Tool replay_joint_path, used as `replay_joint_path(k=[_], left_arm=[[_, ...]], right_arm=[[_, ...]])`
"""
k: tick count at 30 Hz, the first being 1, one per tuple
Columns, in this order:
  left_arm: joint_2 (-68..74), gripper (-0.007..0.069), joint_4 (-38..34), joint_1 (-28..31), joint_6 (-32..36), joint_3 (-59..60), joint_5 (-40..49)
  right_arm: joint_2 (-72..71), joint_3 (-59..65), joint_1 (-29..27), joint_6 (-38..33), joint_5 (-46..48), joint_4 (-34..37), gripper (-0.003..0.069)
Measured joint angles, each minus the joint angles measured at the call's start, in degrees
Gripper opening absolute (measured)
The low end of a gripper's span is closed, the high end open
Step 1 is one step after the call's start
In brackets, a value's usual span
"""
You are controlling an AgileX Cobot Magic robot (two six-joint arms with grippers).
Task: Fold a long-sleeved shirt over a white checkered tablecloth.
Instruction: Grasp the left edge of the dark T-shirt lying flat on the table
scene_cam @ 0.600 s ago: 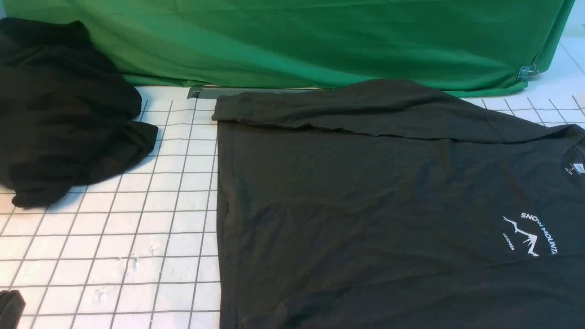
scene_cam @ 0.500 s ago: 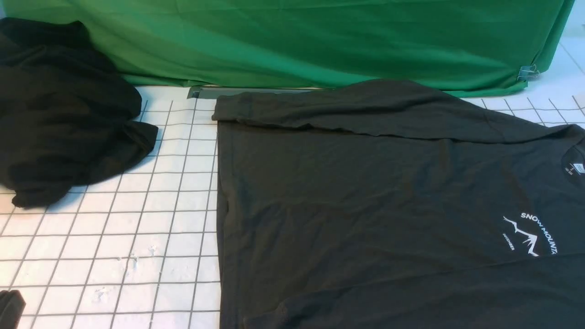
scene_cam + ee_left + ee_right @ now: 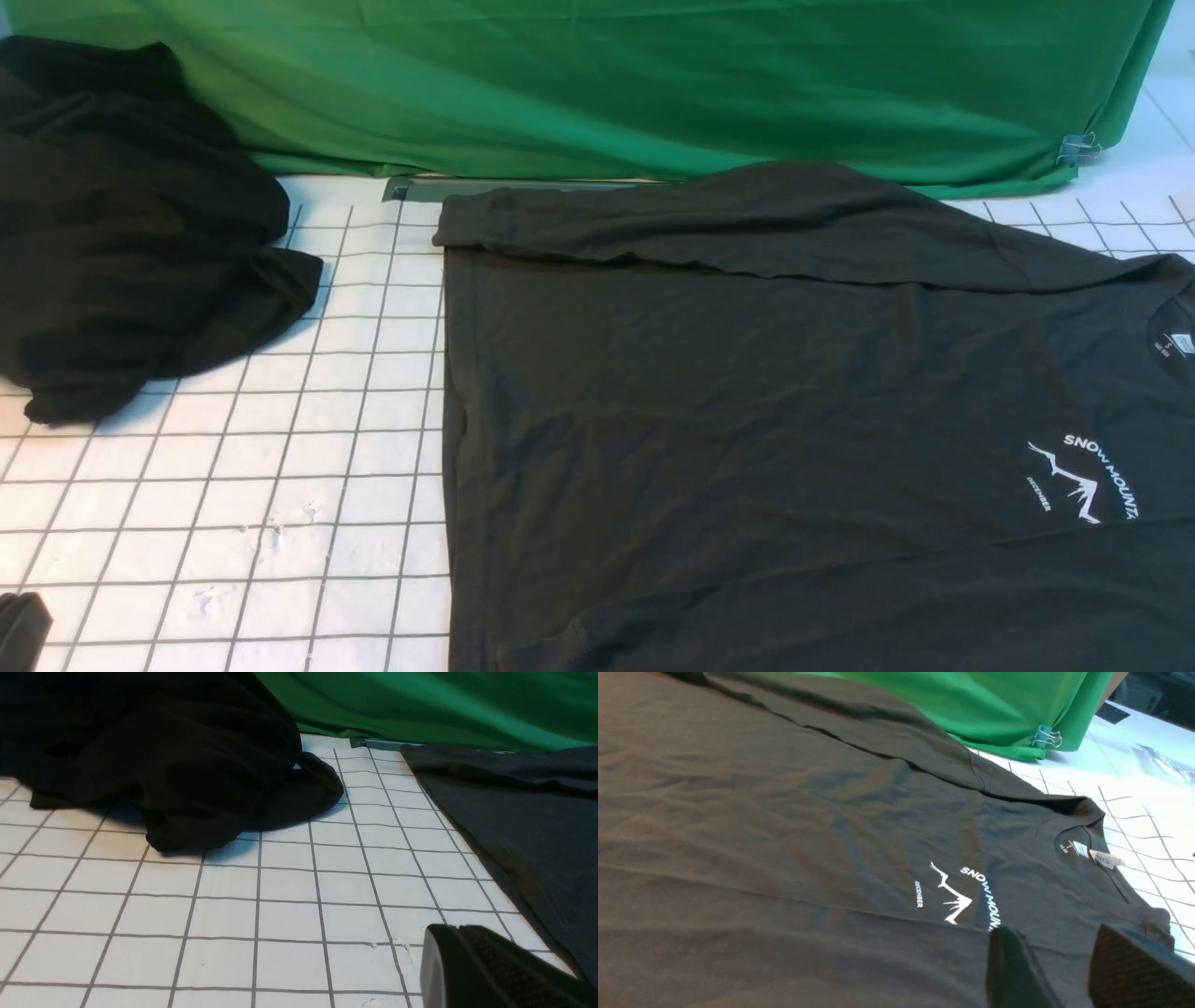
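The long-sleeved shirt (image 3: 747, 420) lies spread flat on the right half of the white checkered tablecloth (image 3: 280, 485), its far sleeve folded across its top edge. The white mountain logo (image 3: 1083, 481) and neck label (image 3: 1181, 343) show at the right. My left gripper (image 3: 457, 927) is shut and empty, low over bare tablecloth (image 3: 280, 896) just left of the shirt's hem (image 3: 537, 826). My right gripper (image 3: 1052, 931) is open, hovering over the shirt (image 3: 784, 835) on the near side of the logo (image 3: 959, 896) and the collar label (image 3: 1104, 859), with only flat cloth under the gap.
A blacker heap of cloth (image 3: 121, 252) sits at the far left of the tablecloth. A green cloth (image 3: 607, 84) hangs along the back, held by a binder clip (image 3: 1078, 147) at its right end. Bare checkered squares lie between heap and shirt.
The dark bit of my left gripper at the front view's bottom-left corner has slipped slightly lower. The shirt has not moved.
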Motion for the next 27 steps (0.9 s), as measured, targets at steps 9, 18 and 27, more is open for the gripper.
replay_joint_path(k=[9, 18, 27], left_arm=[[0.0, 0.0021, 0.0, 0.0, 0.0, 0.0, 0.0], [0.0, 0.0021, 0.0, 0.0, 0.0, 0.0, 0.0], [0.0, 0.0021, 3.6, 0.0, 0.0, 0.0, -2.5]], right_arm=[[0.0, 0.0, 0.0, 0.0, 0.0, 0.0, 0.0242], [0.0, 0.0, 0.0, 0.0, 0.0, 0.0, 0.0242], [0.0, 0.0, 0.0, 0.0, 0.0, 0.0, 0.0242]])
